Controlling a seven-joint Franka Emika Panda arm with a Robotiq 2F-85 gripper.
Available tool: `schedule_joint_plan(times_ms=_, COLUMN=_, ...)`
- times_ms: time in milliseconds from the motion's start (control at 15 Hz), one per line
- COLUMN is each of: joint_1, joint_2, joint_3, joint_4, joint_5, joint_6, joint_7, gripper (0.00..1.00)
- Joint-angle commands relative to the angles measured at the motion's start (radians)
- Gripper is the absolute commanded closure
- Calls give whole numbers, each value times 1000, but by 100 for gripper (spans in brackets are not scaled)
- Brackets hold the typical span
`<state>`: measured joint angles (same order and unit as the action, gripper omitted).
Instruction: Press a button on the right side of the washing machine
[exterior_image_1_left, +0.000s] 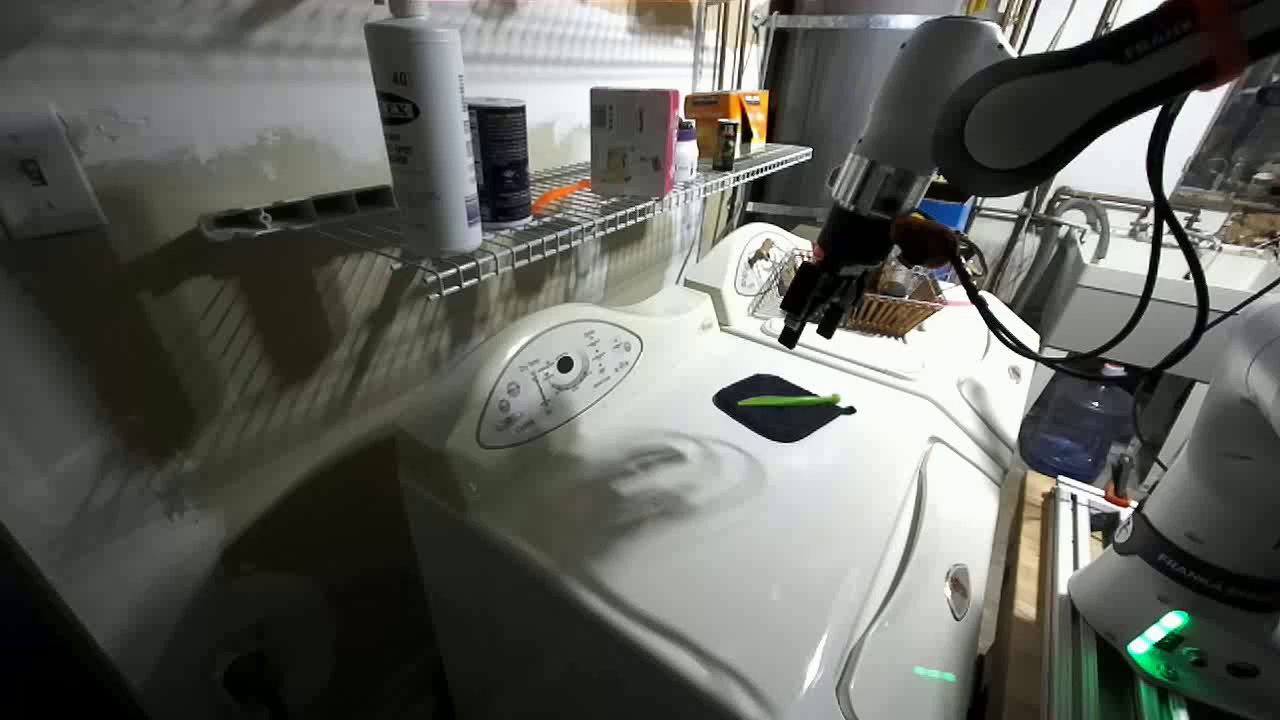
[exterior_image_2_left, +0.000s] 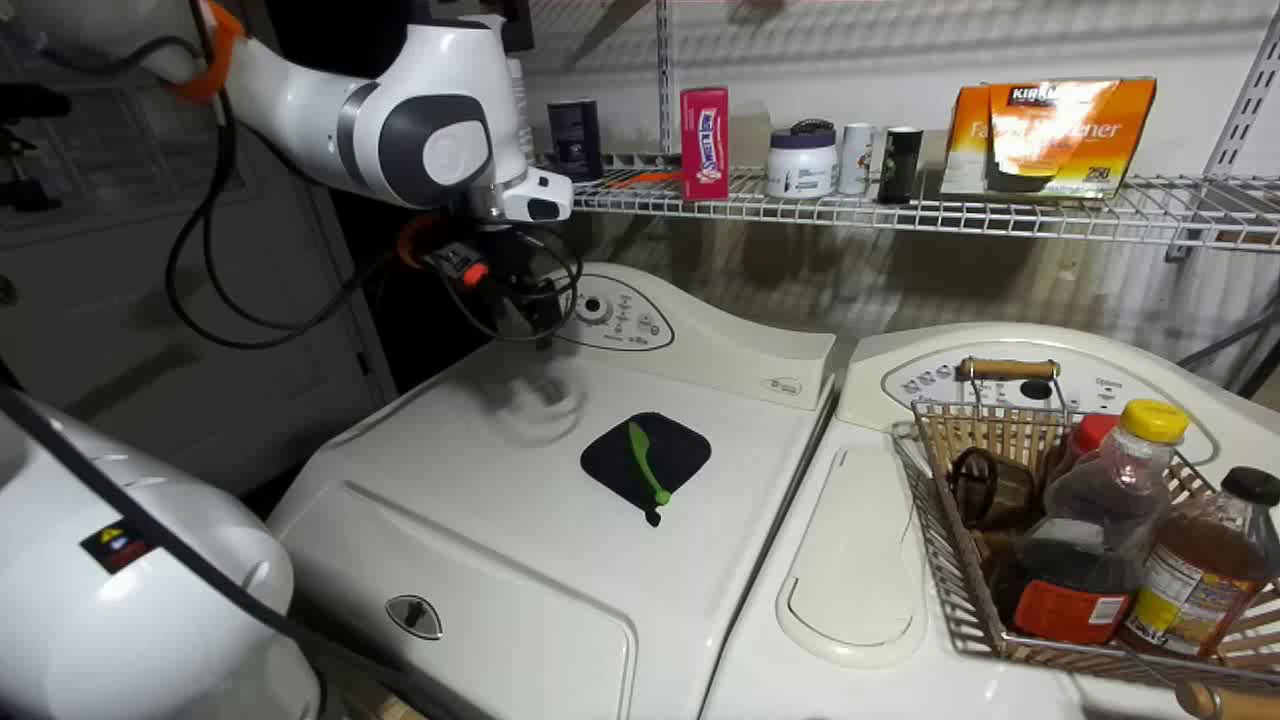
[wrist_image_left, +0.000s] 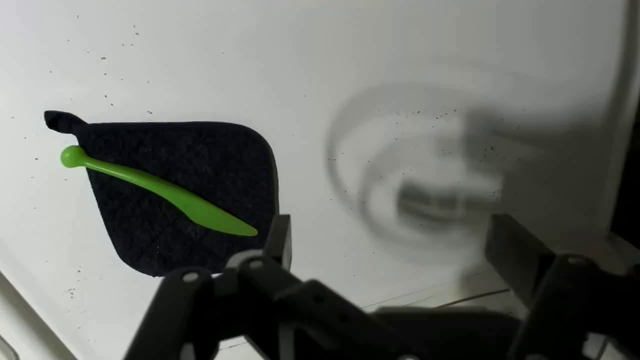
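Wrist view: the gripper (wrist_image_left: 391, 237) hangs parted and empty above the washer (wrist_image_left: 310, 165). To press well, it should clench into one firm tip, reach the panel (exterior_image_1_left: 555, 400) at the washer's back, avoid the dial (exterior_image_1_left: 566, 366) and push squarely at the right end.

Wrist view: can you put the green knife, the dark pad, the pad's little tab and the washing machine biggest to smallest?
1. Washing machine, by far
2. Dark pad
3. Green knife
4. Pad's little tab
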<state>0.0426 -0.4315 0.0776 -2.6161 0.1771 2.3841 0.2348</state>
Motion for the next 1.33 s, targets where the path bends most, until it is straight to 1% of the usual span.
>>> schedule_joint_plan(times_ms=0, joint_1=-1, joint_2=0, joint_3=0, joint_4=1, joint_5=0, joint_6=-3, joint_7=0, gripper=0)
schedule_joint_plan(times_ms=600, joint_1=-1, joint_2=0, joint_3=0, joint_4=1, joint_5=0, joint_6=-3, joint_7=0, gripper=0)
schedule_joint_plan(times_ms=667, joint_1=-5, joint_2=15, joint_3=4, joint_4=12, joint_5=-8, joint_6=8, joint_7=6, gripper=0)
schedule_joint_plan(times_ms=800, joint_1=6, joint_2=54, joint_3=-4, joint_4=45, joint_5=1, joint_6=12, joint_7=-23, gripper=0)
schedule_joint_plan(times_ms=1067, joint_1=33, joint_2=146, joint_3=-31, joint_4=112, joint_5=33, joint_6=46, joint_7=-137, gripper=0)
schedule_joint_plan(times_ms=1200, joint_1=30, joint_2=199, joint_3=-38, joint_4=141, joint_5=27, joint_6=100, joint_7=-167, gripper=0)
schedule_joint_plan(times_ms=1267, joint_1=37, joint_2=224, joint_3=-48, joint_4=157, joint_5=47, joint_6=117, joint_7=-199, gripper=0)
